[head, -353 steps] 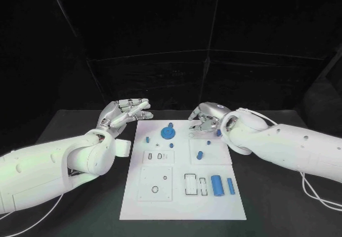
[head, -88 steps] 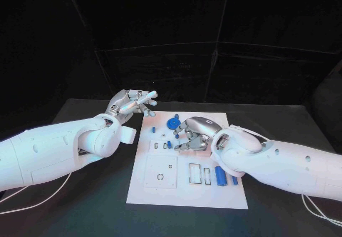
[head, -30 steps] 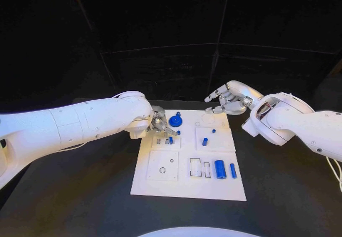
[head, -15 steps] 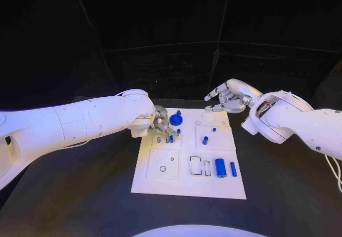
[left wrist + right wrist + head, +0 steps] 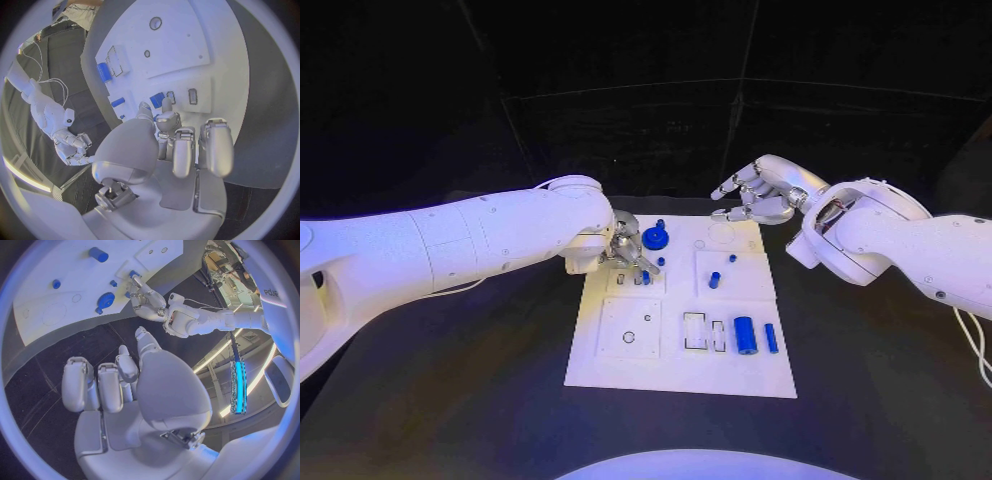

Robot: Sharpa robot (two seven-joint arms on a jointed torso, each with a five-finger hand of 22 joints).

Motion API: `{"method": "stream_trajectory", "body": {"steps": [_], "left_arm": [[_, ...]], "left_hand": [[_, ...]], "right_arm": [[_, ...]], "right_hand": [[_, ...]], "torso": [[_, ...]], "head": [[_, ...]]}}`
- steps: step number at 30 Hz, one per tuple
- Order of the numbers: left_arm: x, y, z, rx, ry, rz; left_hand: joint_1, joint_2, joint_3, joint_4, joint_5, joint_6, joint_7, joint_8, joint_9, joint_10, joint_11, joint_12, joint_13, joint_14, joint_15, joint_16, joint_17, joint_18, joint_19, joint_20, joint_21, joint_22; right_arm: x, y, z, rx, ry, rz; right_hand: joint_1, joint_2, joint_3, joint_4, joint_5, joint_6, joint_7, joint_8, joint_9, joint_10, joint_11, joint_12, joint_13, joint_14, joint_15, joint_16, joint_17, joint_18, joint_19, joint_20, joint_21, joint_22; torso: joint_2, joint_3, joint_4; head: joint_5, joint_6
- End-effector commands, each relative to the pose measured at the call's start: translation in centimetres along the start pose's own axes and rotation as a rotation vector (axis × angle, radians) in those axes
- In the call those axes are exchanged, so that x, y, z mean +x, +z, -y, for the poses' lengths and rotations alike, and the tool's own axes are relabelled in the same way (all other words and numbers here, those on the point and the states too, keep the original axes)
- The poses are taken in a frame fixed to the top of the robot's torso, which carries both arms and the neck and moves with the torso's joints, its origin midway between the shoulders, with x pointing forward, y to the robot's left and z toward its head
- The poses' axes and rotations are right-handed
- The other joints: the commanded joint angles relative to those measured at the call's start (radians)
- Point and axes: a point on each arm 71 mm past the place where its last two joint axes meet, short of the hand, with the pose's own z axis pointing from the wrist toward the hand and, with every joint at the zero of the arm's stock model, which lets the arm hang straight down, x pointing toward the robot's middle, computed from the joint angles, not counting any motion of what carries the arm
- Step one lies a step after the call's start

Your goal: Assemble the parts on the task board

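The white task board lies in the middle of the table. My left hand hovers over its far left part, thumb and a finger above a small blue part beside a narrow slot. A blue gear stands just beyond that hand. My right hand hovers above the board's far right corner, fingers loosely apart and holding nothing. A blue peg, a thick blue cylinder and a thin blue rod are on the board's right side.
The black table runs wide around the board on both sides. My left forearm crosses the table's left half. Rectangular slots lie beside the thick cylinder, and a square plate with holes lies to their left.
The right hand has left the small slots and risen past the board's far right corner. The left hand has come down there over the small blue part. In the last second both barely moved.
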Motion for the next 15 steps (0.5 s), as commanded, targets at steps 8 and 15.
{"method": "stream_trajectory", "body": {"steps": [8,15], "left_arm": [[0.13,0.12,0.48,-0.004,0.023,-0.019],[0.13,0.26,0.68,-0.005,0.028,-0.026]], "left_hand": [[0.037,0.007,0.030,-0.015,0.002,-0.013,-0.002,0.015,0.016,0.002,-0.006,0.004,0.001,0.104,-0.005,0.003,0.263,-0.015,0.009,-0.003,0.006,0.004],[0.047,0.008,0.041,-0.022,0.002,-0.017,-0.002,0.020,0.022,0.003,-0.006,0.006,0.003,0.104,-0.005,0.003,0.263,-0.015,0.009,-0.003,0.007,0.005]], "right_arm": [[0.08,0.13,-0.23,-0.003,0.001,-0.011],[0.14,0.18,-0.27,-0.003,0.001,-0.014]], "right_hand": [[-0.001,0.000,-0.006,0.001,-0.006,0.008,0.002,0.006,-0.001,0.002,-0.003,-0.002,-0.001,0.047,-0.005,-0.004,-0.001,0.010,-0.005,-0.001,-0.006,0.000],[0.000,0.002,-0.005,0.001,-0.007,0.009,0.002,0.006,-0.001,0.003,-0.004,-0.001,0.000,0.047,-0.006,-0.003,0.001,0.009,-0.005,-0.001,-0.006,0.000]], "torso": [[0.000,0.0000,-0.0002],[0.000,-0.0001,0.0005]], "head": [[0.002,-0.004],[0.001,-0.006]]}}
